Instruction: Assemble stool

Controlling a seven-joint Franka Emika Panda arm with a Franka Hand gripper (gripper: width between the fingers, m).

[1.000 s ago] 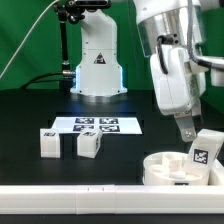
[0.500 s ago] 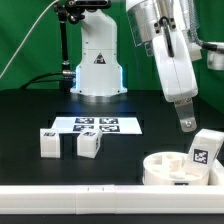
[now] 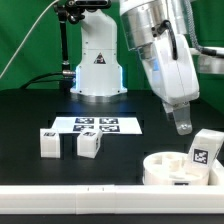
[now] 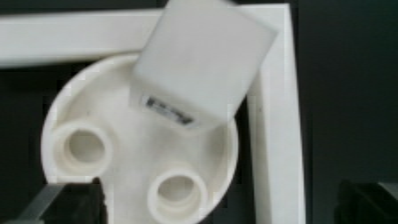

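One leg (image 3: 205, 150) sits tilted on the seat (image 3: 158, 170), lower right in the exterior view. A second leg (image 3: 50, 141) and third leg (image 3: 90, 144) wait on the worktop (image 3: 30, 110), middle left. Next probably comes fetching one, which means a reach across. The arm (image 3: 165, 60) hangs upper right with its jaws empty; they are open.

Table layout: stool parts and fixtures.
The marker board (image 3: 97, 125) lies flat on the table (image 3: 25, 120), in front of the robot base (image 3: 97, 65). Two legs stand just in front of the board, side by side but apart: the first leg (image 3: 50, 141) toward the exterior view's left, the second leg (image 3: 89, 144) to its right. The seat (image 3: 152, 170) lies well off to the exterior view's right, close behind the bar (image 3: 80, 197) that runs along the table's front edge. The third leg (image 3: 203, 150) stands tilted on the seat.
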